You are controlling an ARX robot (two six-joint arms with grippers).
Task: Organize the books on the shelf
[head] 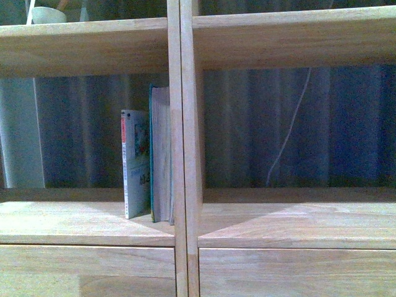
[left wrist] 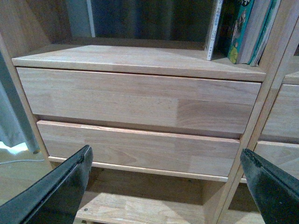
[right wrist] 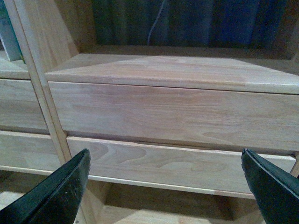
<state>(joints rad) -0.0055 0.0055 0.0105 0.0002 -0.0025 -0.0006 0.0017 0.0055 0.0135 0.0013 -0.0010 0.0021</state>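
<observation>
Pale wood shelf (head: 183, 154) holds both books upright in its left compartment: the teal book (head: 160, 154) against the divider, the white paperback (head: 135, 164) a small gap from it at nine o'clock. Left gripper (left wrist: 166, 186) and right gripper (right wrist: 166, 186) hang spread, empty, before the drawer fronts (left wrist: 135, 100).

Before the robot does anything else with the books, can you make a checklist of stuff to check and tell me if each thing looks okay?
1. Thin white book standing up in the shelf: ok, upright in the left compartment.
2. Teal book standing up: ok, upright against the middle divider, right beside the white book.
3. Left gripper empty: ok, fingers wide apart, nothing between them, facing the drawer fronts.
4. Right gripper empty: ok, open, nothing held.
5. Right compartment holds no books: ok, only a thin white cord shows behind it.
6. More books waiting elsewhere: cannot tell, none in view.
</observation>
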